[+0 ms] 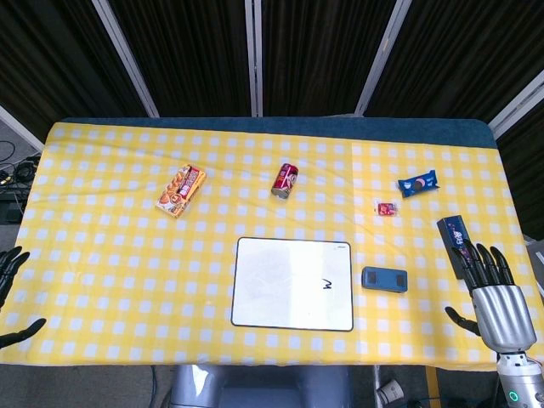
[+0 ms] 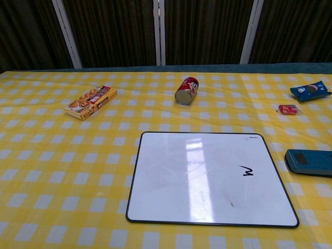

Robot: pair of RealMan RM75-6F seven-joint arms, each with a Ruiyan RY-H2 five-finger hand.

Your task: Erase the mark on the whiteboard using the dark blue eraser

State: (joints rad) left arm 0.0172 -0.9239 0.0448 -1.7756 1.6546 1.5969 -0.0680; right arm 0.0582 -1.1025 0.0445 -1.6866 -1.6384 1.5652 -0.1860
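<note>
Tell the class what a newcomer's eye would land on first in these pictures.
First the whiteboard, lying near the front edge of the yellow checked table, with a small black mark on its right part. Just right of it lies the dark blue eraser, and beyond that the right hand hovers open.

Whiteboard (image 2: pixel 207 176): one black hand-drawn zigzag mark (image 2: pixel 247 170), W-like. Print on packets and can too small to read.

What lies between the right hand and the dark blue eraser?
Only bare yellow checked tablecloth separates the right hand from the dark blue rectangular eraser, per head view.
</note>
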